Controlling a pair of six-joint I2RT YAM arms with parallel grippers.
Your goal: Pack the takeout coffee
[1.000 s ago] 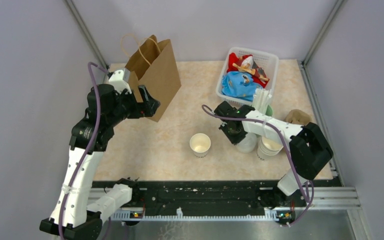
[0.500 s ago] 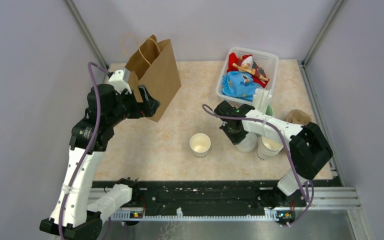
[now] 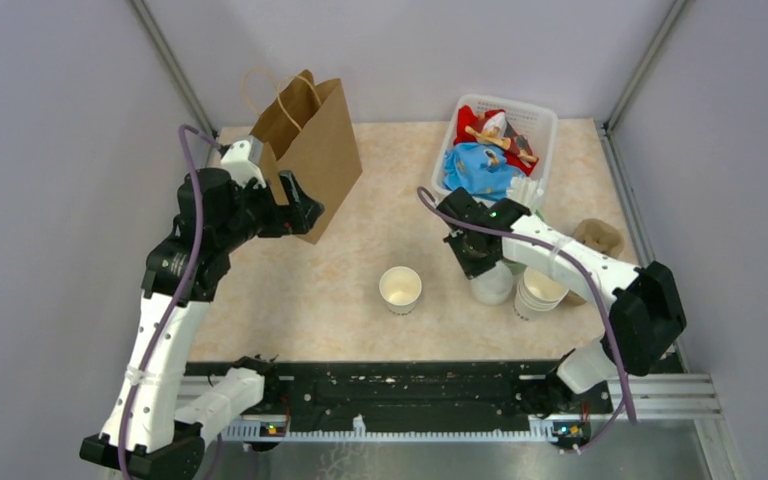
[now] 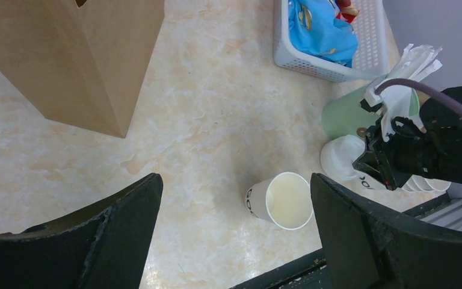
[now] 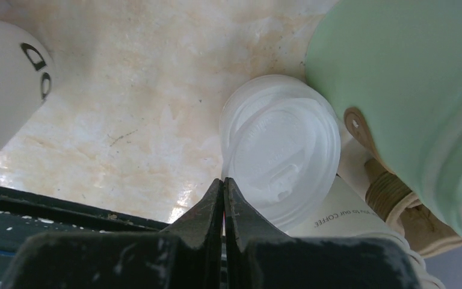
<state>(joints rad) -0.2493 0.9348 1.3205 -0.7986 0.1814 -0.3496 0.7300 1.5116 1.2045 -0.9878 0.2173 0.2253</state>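
The takeout coffee (image 3: 401, 288) is a lidless white paper cup with black lettering, standing upright mid-table; it also shows in the left wrist view (image 4: 283, 200) and at the left edge of the right wrist view (image 5: 6, 90). To its right, my right gripper (image 3: 480, 256) is shut (image 5: 224, 179), its tips pinching the near rim of the top white lid (image 5: 283, 144) of a small lid stack (image 3: 493, 286). My left gripper (image 3: 295, 207) hangs wide open (image 4: 234, 180) and empty, high beside the brown paper bag (image 3: 310, 150), far from the cup.
The paper bag (image 4: 84, 54) stands open at the back left. A white basket (image 3: 540, 120) of packets sits back right. A green cup (image 5: 409, 90) of straws, a stack of nested white cups (image 3: 538, 292) and a brown object (image 3: 597, 235) crowd the right side.
My right gripper closed fully at the lid's rim, then the right arm lifted and shifted slightly toward the back. The left arm and the cup stayed put.
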